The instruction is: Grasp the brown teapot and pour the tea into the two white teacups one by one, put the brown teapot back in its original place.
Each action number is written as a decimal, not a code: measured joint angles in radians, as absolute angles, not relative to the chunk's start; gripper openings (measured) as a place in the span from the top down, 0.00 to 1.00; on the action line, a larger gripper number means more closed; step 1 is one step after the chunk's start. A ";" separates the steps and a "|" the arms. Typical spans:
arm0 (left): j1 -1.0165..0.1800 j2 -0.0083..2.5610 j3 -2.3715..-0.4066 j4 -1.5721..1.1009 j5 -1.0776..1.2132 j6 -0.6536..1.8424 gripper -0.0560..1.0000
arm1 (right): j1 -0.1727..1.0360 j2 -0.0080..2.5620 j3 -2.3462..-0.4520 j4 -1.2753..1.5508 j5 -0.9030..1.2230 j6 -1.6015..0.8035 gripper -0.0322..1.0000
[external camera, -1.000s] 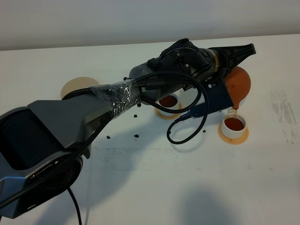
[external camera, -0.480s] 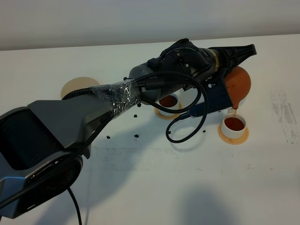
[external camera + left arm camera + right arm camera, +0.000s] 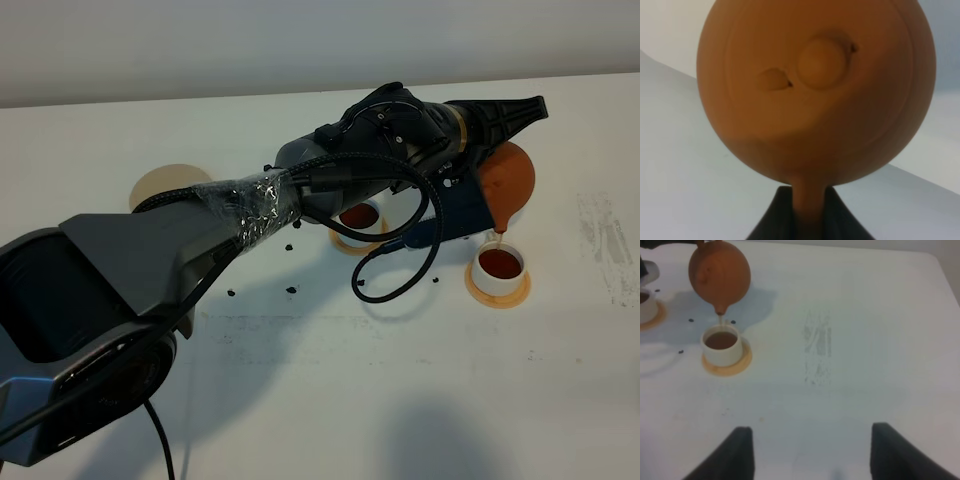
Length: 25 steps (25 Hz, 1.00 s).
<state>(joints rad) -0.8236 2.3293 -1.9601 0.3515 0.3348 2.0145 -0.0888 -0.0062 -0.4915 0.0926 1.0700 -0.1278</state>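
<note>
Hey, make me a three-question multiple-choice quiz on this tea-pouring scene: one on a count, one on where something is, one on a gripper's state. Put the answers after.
1. How many white teacups stand on the table? A one; B two; C four.
2. Where is the brown teapot? A tilted in the air, spout above the right-hand teacup; B upright on the table; C lying on the table.
3. What state is the right gripper in? A shut on a teacup; B shut on the teapot; C open, holding nothing.

Answers:
1 B: two show in the high view.
2 A: its spout hangs just over that cup.
3 C: its fingers stand apart with only table between.
</note>
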 joint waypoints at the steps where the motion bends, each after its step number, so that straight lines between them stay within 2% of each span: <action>1: -0.824 2.329 -1.960 0.351 0.334 2.016 0.86 | -0.089 -0.006 -0.491 0.093 1.070 -0.128 0.47; 25: -0.826 2.329 -1.960 0.340 0.325 2.057 0.86 | -0.089 -0.006 -0.491 0.093 1.070 -0.128 0.47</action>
